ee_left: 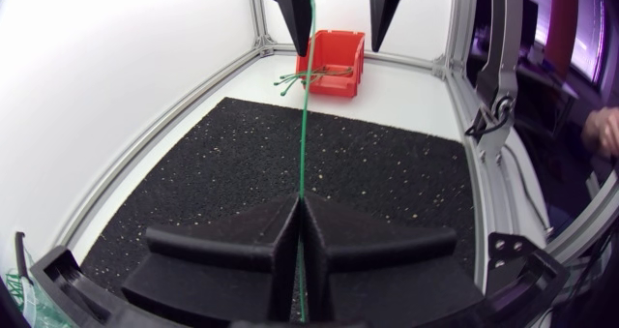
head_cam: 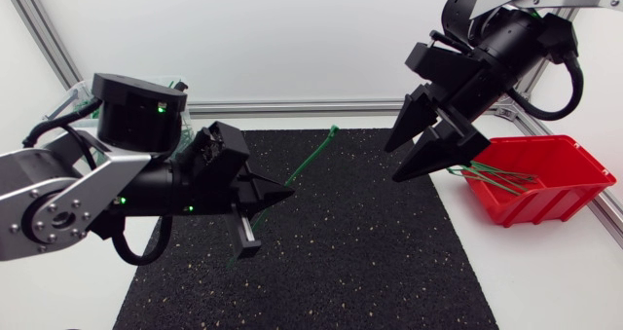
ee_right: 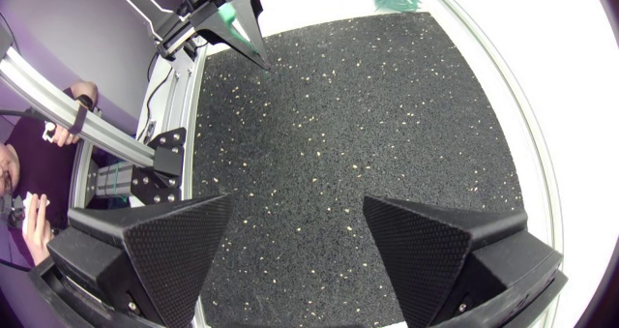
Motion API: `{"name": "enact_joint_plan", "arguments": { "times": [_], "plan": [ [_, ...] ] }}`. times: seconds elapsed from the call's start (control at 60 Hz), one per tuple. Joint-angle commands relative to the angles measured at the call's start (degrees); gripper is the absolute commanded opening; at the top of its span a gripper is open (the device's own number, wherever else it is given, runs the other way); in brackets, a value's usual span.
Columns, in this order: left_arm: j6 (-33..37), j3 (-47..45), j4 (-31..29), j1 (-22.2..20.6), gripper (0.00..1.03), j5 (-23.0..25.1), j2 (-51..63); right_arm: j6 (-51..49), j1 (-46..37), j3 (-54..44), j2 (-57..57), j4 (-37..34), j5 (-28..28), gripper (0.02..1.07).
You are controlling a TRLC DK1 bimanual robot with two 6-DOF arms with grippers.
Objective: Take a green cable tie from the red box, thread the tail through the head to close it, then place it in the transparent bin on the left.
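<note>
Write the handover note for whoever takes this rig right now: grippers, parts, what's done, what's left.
Left gripper: shut on one thin green plastic cable tie, which runs crosswise through its fingers, unlooped, above the black speckled mat.
Right gripper: open, holding nothing, above the mat near the red plastic box.
Red box: more green ties inside.
Transparent bin: behind the left arm.
Done: one tie taken out.
Left: thread tail through head, then place it in the bin.

the box [head_cam: 569, 189] holding cable ties [head_cam: 496, 179] sits right of the mat [head_cam: 321, 242], the bin [head_cam: 68, 101] at its far left.
</note>
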Motion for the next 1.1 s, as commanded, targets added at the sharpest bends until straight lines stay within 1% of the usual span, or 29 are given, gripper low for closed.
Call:
{"name": "enact_joint_plan", "arguments": {
  "times": [0.0,0.05,0.117,0.2,0.25,0.35,0.4,0.483,0.567,0.617,0.683,0.717,0.767,0.817,0.85,0.867,0.883,0.9,0.917,0.967,1.083],
  "plan": [
    [-4.5,4.3,-2.6,3.6,0.04,5.2,-0.9,-1.1,-1.8,-0.4,-1.0,-0.6,-2.2,1.03],
    [-5.4,5.6,-4.8,5.1,0.04,8.9,-0.9,-1.2,-2.6,-0.3,-1.1,-0.7,-3.3,1.03],
    [-7.1,6.6,-6.1,6.3,0.04,11.6,-0.9,-1.1,-3.0,-0.2,-1.2,-0.9,-4.9,1.03],
    [-9.1,7.2,-7.4,7.3,0.04,16.2,-0.9,-1.1,-3.3,-0.6,-1.5,-1.0,-6.5,1.02],
    [-9.5,7.2,-7.5,7.4,0.04,17.6,-0.9,-1.2,-3.3,-1.0,-1.8,-1.0,-7.4,1.02],
    [-11.5,7.2,-7.4,9.4,0.04,24.5,0.2,-1.7,-3.1,-1.5,-1.8,-1.1,-9.6,1.02],
    [-11.7,6.9,-7.4,9.5,0.04,26.2,0.9,-1.9,-2.9,-1.8,-1.8,-1.1,-10.5,1.02],
    [-12.9,6.5,-6.9,10.9,0.04,30.9,2.0,-1.8,-2.2,-1.9,-1.7,-1.1,-12.4,1.02],
    [-13.7,6.3,-6.5,11.0,0.04,32.0,1.9,-1.7,-0.6,-2.5,-1.8,-0.8,-12.9,1.02],
    [-15.3,5.8,-5.2,11.1,0.04,32.8,1.9,-1.8,0.4,-2.7,-1.8,-0.6,-13.7,1.01],
    [-16.0,5.2,-4.3,11.1,0.04,33.5,1.7,-1.7,1.3,-2.8,-1.8,-0.5,-15.3,0.96],
    [-16.4,4.1,-2.5,11.4,0.04,34.7,1.3,-1.7,1.7,-2.8,-1.7,-0.5,-15.7,0.96],
    [-18.1,3.1,0.5,11.8,0.04,35.0,0.5,-1.5,2.6,-2.9,-1.7,-0.2,-16.5,0.96],
    [-20.4,1.4,4.9,12.0,0.04,35.7,-0.9,0.1,3.7,-2.7,-1.2,0.6,-16.7,0.96],
    [-22.7,0.4,8.1,12.0,0.04,35.7,-1.6,0.9,4.4,-2.7,-0.7,1.0,-16.7,0.96],
    [-23.2,0.3,8.8,12.0,0.04,35.7,-1.6,0.9,4.8,-2.7,-0.5,1.1,-16.7,0.96],
    [-24.8,-0.3,10.9,12.0,0.04,35.7,-1.9,0.9,5.0,-2.7,-0.4,1.2,-16.8,0.96],
    [-24.8,-0.4,11.0,12.0,0.04,35.7,-1.9,1.0,5.1,-2.8,-0.3,1.2,-16.8,0.96],
    [-27.2,-1.0,13.7,11.9,0.04,35.7,-2.2,1.4,5.6,-2.9,0.0,1.4,-17.0,0.96],
    [-30.5,-1.6,17.0,11.6,0.04,36.5,-2.2,3.1,6.4,-3.5,0.2,2.8,-17.4,0.96],
    [-34.3,-2.1,19.6,10.2,0.04,37.0,-2.3,5.5,8.1,-4.5,0.1,4.6,-19.2,0.96]
  ]
}}
